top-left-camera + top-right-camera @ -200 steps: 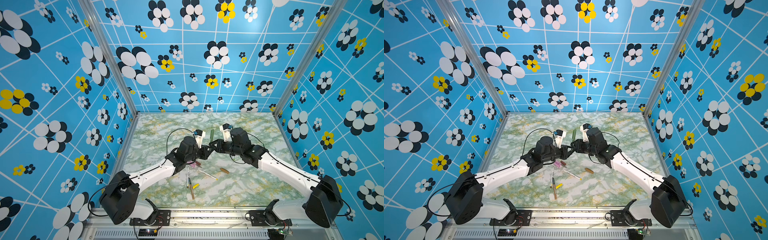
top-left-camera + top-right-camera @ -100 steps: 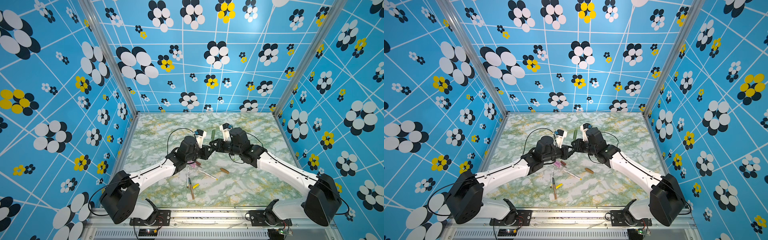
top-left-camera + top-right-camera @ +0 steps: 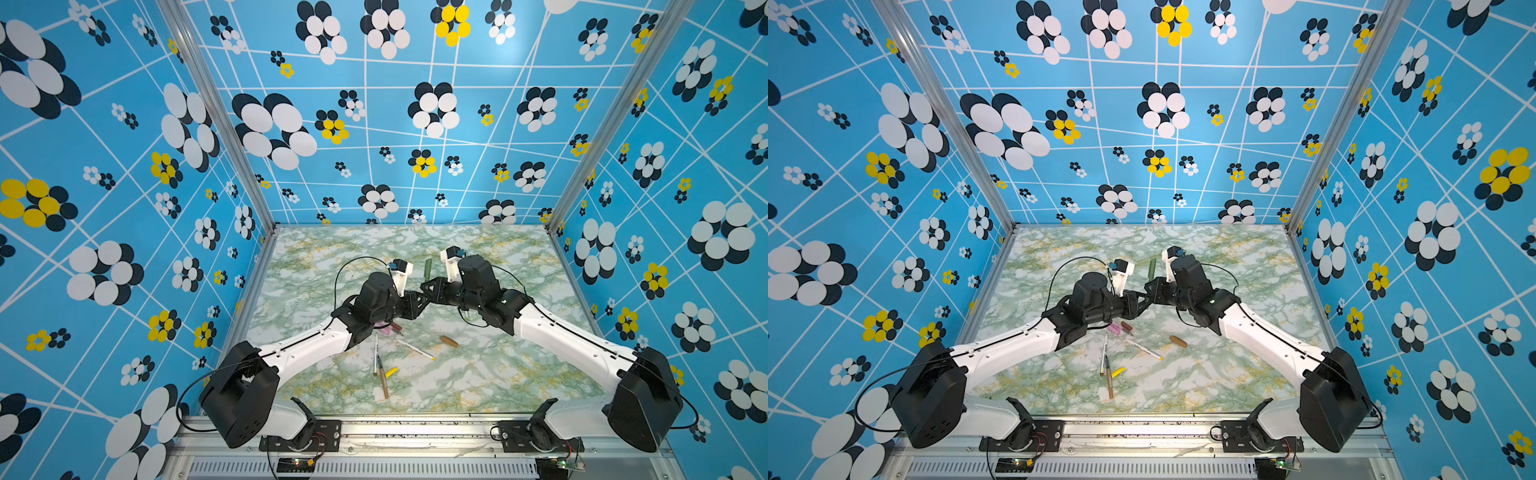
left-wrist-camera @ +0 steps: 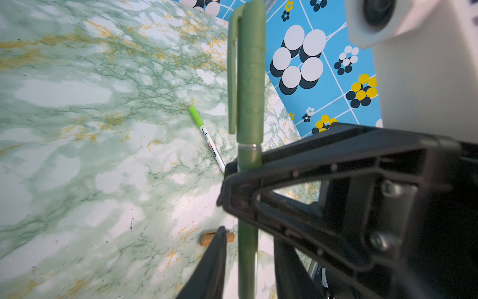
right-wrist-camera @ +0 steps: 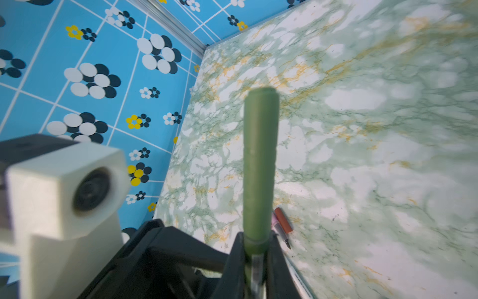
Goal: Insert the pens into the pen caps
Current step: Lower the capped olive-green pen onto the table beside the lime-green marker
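Right end effector pinches the dark green pen in the air above the counter, just under its cap, left end effector spread either side of the barrel, and on that one narrow pinch the pen could swivel or slip, a half-seated cap popping off.

A robotics lab test cell: 2 white-and-black robot arms bolted to a metal rail, aluminium posts and blue flower-print walls boxing a marble-patterned table, and an exposed circuit board in front.
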